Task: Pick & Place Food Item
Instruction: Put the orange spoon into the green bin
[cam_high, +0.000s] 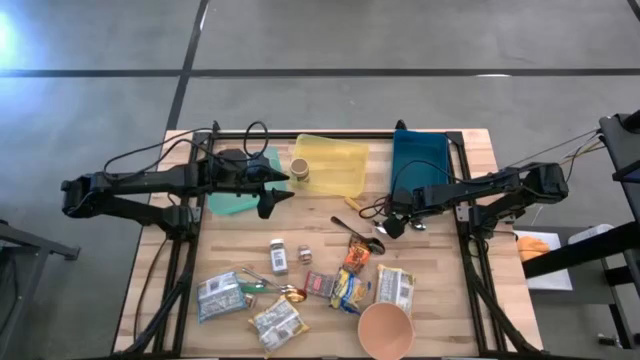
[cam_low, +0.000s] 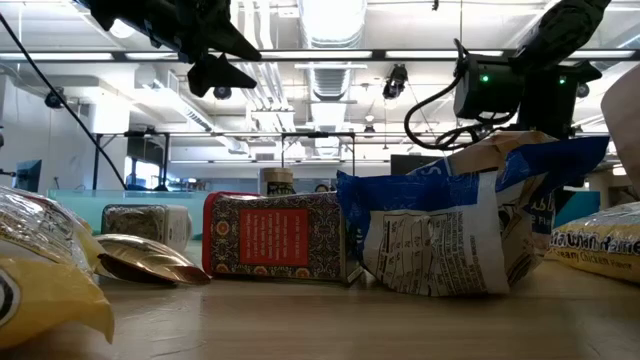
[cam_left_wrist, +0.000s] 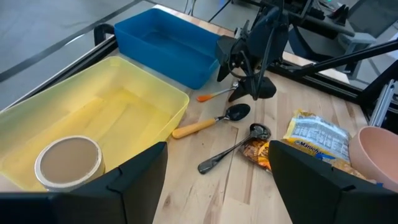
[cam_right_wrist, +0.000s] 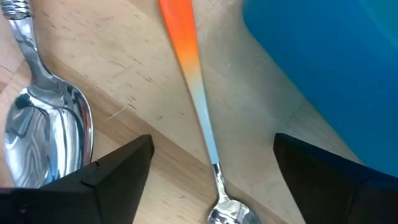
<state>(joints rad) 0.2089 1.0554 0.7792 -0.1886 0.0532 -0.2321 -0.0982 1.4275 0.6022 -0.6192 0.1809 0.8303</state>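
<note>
Two grippers are in play here, but only the right gripper (cam_high: 392, 226) is doing anything. It's hung low at centre-right of the high view, just below the blue bin (cam_high: 420, 160), jaws spread wide. In the right wrist view a thin utensil with an orange-to-pale-blue handle (cam_right_wrist: 189, 68) is seen right between the fingers, with a steel spoon (cam_right_wrist: 43, 124) off at the frame's left.

That's a bit odd, since the task is about a food item, and the food is lower down: the orange snack pack (cam_high: 356, 257), the yellow packet (cam_high: 349, 290) and the noodle packs (cam_high: 394, 289) are clustered in the lower centre of the high view, clear of both grippers. Which one is meant can't be told.

If a packet is the target, the gripper should be shifted down-frame, centred over a packet's short side, and lowered flat before anything's closed, so the cutlery isn't dragged along.

The left gripper (cam_high: 283, 187) is parked open near the yellow tray (cam_high: 335, 165) and cup (cam_high: 299, 168).
</note>
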